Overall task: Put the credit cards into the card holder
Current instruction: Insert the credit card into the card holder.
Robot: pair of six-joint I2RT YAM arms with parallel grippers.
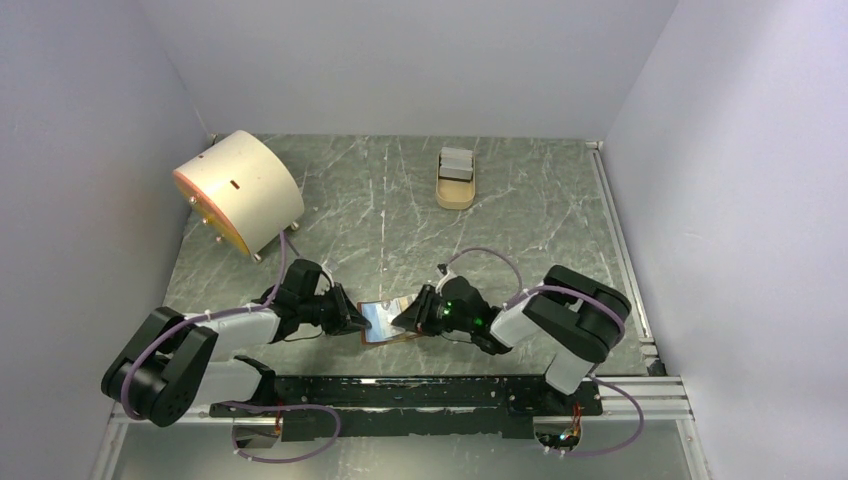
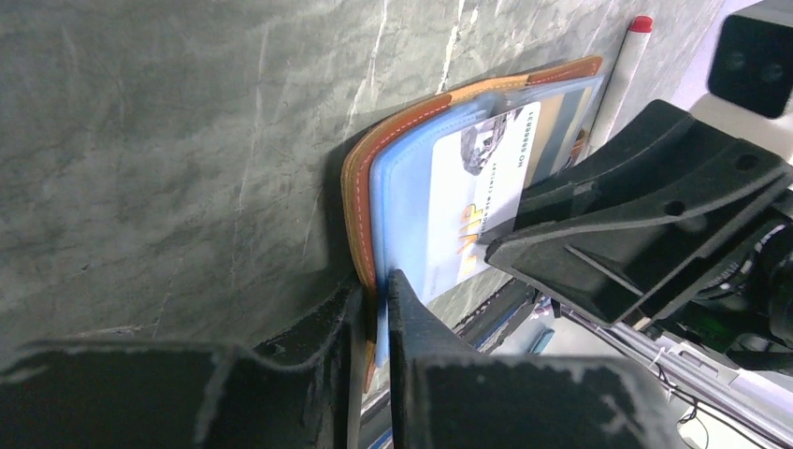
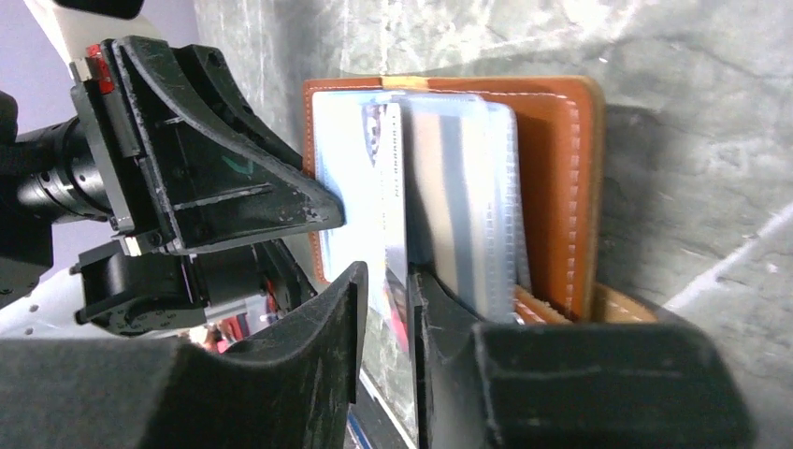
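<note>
The card holder (image 2: 360, 178) is braced open, its near edge clamped between the left gripper's (image 2: 376, 309) jaws so that the sleeves are steadied. At its opposite side, a credit card (image 3: 393, 187) sits in a clear sleeve, straddled by the right gripper's (image 3: 385, 290) nearly closed jaws; whether it is pinched cannot be told.

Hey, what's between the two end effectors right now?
The open card holder, a credit card against its blue inside; the left end effector and right end effector flank it in the top view.
</note>
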